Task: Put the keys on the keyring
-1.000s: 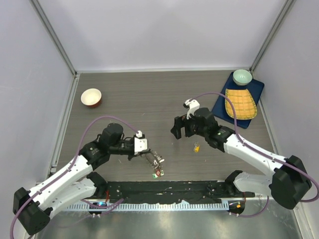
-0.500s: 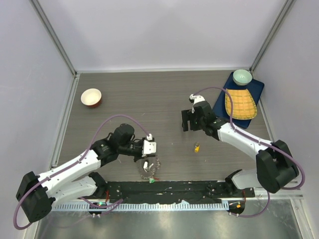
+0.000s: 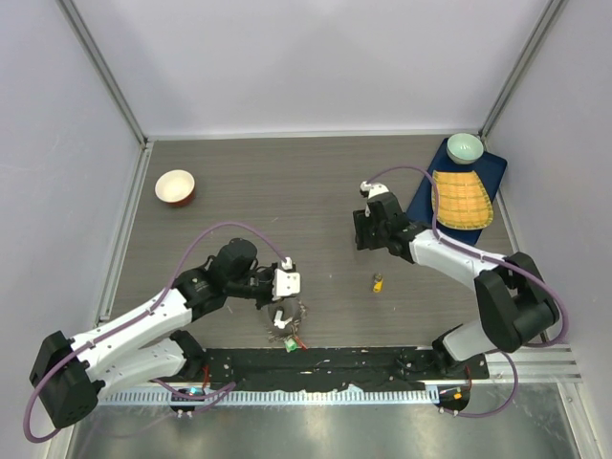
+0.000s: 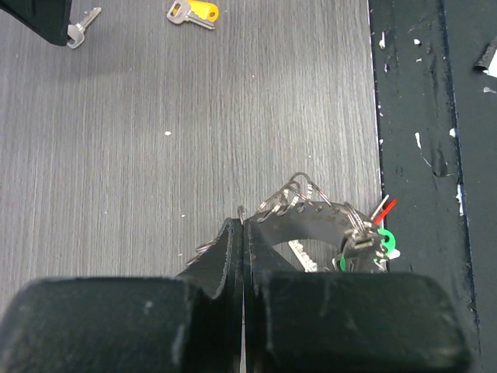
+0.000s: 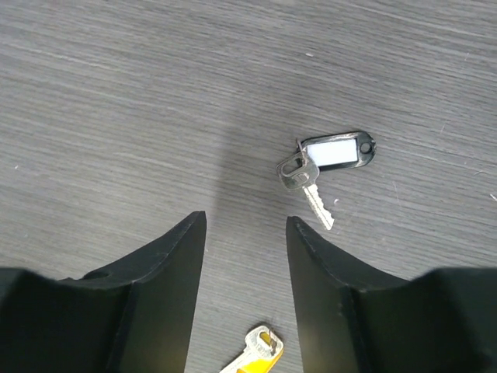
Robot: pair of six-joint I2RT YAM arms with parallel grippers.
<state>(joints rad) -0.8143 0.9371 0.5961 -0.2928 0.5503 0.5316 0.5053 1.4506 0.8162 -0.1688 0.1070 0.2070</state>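
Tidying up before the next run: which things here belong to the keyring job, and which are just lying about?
For the job: keyring with its keys, yellow-tagged key, black-tagged key.
Just lying about: orange bowl, pale green bowl, blue tray, yellow mat.

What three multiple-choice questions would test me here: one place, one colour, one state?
1. The left gripper is: A wide open; B shut on the keyring; C half open.
2. The yellow-tagged key lies: A on the table; B on the keyring; C in the left gripper.
3. The loose key ahead of the right gripper has a tag coloured: A red; B black; C green.
Answers: 1 B, its jaws meet at the ring. 2 A, it lies flat on bare wood grain. 3 B, black frame, white label.
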